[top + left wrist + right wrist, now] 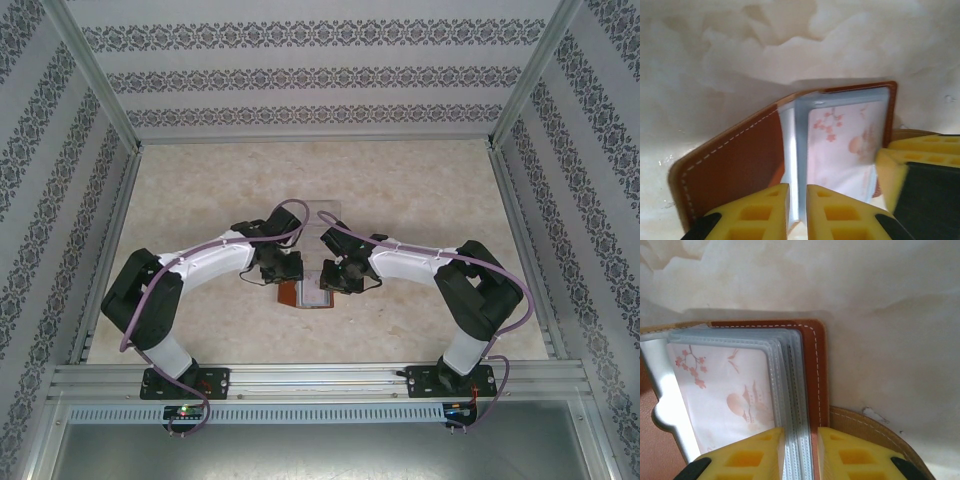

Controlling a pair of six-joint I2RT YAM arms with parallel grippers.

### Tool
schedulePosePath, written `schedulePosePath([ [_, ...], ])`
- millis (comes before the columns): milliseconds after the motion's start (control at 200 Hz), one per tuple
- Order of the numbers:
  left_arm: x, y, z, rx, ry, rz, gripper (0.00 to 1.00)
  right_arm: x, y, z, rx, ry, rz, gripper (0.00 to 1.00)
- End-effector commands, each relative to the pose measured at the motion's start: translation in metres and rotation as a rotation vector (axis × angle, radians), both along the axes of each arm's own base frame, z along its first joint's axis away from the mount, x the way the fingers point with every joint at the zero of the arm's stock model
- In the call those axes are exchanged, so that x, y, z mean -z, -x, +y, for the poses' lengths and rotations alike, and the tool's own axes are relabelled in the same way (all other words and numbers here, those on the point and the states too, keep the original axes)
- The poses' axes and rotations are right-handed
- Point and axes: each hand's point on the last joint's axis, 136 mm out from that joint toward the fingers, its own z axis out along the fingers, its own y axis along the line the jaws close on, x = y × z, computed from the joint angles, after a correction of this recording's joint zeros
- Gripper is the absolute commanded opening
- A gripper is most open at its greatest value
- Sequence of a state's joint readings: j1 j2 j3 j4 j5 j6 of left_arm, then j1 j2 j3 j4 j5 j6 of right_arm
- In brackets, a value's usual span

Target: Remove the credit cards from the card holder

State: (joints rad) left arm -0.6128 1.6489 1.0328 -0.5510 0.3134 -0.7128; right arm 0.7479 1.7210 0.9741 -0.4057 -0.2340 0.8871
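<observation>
Credit card (pixel 840 145), the one I can count, sits in a clear sleeve (pixel 852 94) of the single brown card holder (pixel 735 160), open on the table (pixel 400 190) between my two arms. My left gripper (pixel 797 212) moves empty above the open holder; my right gripper (pixel 801 455) pinches the sleeve stack (pixel 790 390).

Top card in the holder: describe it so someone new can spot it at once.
On the marble-look table, the brown leather card holder lies open toward the near edge. Its sleeves fan out, and the front one holds the credit card: white, with pink blossom twigs and a faint pink landscape, unlike the plain clear sleeves stacked beside it.
</observation>
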Motion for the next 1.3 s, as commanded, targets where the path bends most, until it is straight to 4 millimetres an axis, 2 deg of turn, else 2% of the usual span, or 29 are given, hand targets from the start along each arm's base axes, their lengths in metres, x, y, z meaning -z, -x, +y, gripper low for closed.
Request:
schedulePosePath([
  [0, 0.003, -0.008, -0.004, -0.021, 0.069, -0.026, 0.18, -0.001, 0.000, 0.001, -0.001, -0.017, 0.006, 0.26],
  [285, 0.011, -0.011, -0.008, -0.070, 0.235, -0.054, 0.25, 0.006, 0.000, -0.005, -0.001, 0.006, 0.021, 0.25],
  [465, 0.016, -0.009, -0.012, -0.069, 0.306, -0.044, 0.26, 0.007, 0.000, -0.004, -0.001, 0.003, 0.026, 0.26],
  [904, 0.025, -0.002, -0.008, -0.064, 0.280, -0.012, 0.22, -0.003, -0.002, -0.003, 0.008, -0.006, 0.001, 0.27],
  [1294, 0.019, -0.003, -0.002, -0.077, 0.255, -0.025, 0.19, -0.013, -0.008, 0.005, -0.002, -0.023, -0.029, 0.27],
])
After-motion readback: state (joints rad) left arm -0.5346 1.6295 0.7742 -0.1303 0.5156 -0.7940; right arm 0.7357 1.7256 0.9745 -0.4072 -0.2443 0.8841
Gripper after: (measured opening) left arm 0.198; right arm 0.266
